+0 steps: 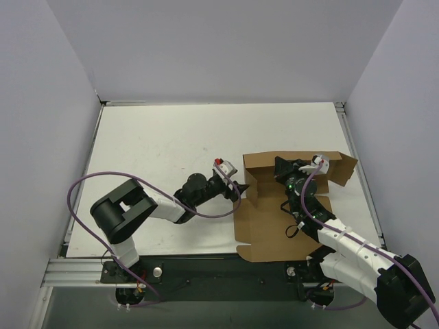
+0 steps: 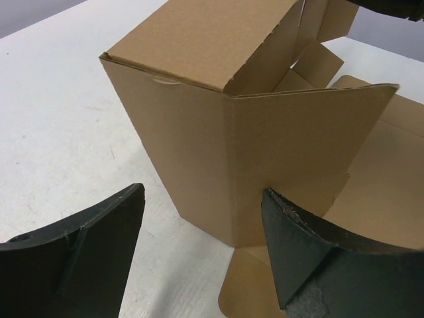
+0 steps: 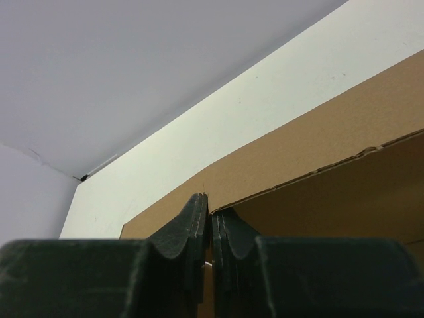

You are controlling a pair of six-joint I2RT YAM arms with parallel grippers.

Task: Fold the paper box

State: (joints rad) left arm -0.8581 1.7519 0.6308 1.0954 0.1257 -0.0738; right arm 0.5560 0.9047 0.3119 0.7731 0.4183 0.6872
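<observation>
The paper box (image 1: pixel 260 226) is brown cardboard, partly folded, on the right half of the white table. Its left and back walls stand up, and a front panel lies flat toward the arms. My left gripper (image 1: pixel 236 188) sits just left of the box's left wall. In the left wrist view it (image 2: pixel 202 192) is open, with an upright corner of the box (image 2: pixel 218 132) ahead of the gap and nothing gripped. My right gripper (image 1: pixel 281 166) is inside the box near the back-left corner. In the right wrist view it (image 3: pixel 211 204) is shut, its tips against the cardboard wall (image 3: pixel 318 152).
The white table (image 1: pixel 164 144) is enclosed by grey walls on three sides. A metal rail (image 1: pixel 68 271) runs along the near edge by the arm bases. Purple cables (image 1: pixel 82 188) loop over both arms. A loose flap (image 1: pixel 346 168) sticks out at the box's far right.
</observation>
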